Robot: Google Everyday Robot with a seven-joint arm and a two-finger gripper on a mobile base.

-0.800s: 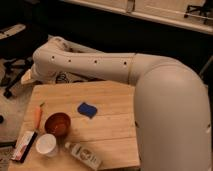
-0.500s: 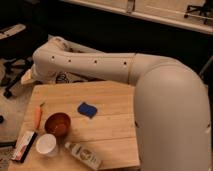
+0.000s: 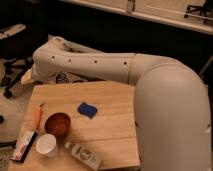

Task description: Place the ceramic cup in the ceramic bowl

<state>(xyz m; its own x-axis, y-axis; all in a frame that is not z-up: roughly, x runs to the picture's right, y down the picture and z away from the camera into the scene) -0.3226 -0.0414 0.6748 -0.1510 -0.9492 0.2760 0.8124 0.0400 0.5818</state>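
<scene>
Wooden table in a dim room, with the big white arm stretched across its far side. The gripper looks to be out past the far-left corner, well away from everything, and honestly I can't tell what state it's in. The white cup stands upright near the front-left edge, right up against the red-brown bowl just behind it. So nothing is grabbed yet, I'd say. My tip: come straight down on the cup's rim, since the bottle and carrot crowd the sides. Lift fully clear of the bowl before moving over it.
</scene>
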